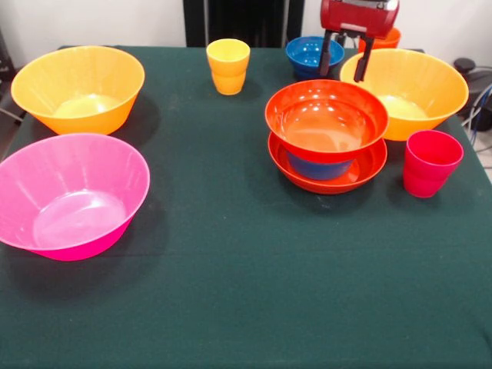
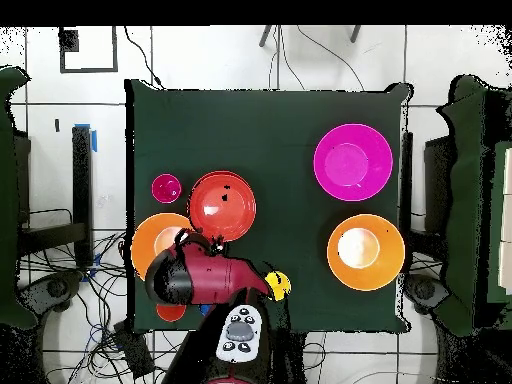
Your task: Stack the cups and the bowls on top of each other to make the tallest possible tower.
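Observation:
A low tower stands right of centre: a shallow red-orange bowl (image 1: 361,171) holds a small blue bowl (image 1: 319,167), and a second red-orange bowl (image 1: 327,119) (image 2: 222,205) rests on top. My gripper (image 1: 346,75) (image 2: 197,241) hangs open and empty behind it, between another blue bowl (image 1: 309,54) and a large orange-yellow bowl (image 1: 411,88) (image 2: 155,245). A red-pink cup (image 1: 430,161) (image 2: 166,187) stands beside the tower. A yellow cup (image 1: 227,65) (image 2: 278,285) and an orange cup (image 1: 384,38) (image 2: 170,312) stand near the far edge.
A second large orange-yellow bowl (image 1: 77,88) (image 2: 365,250) and a large translucent pink bowl (image 1: 69,196) (image 2: 352,163) sit on the other side of the dark green table (image 1: 246,292). Cables lie on the floor around the table.

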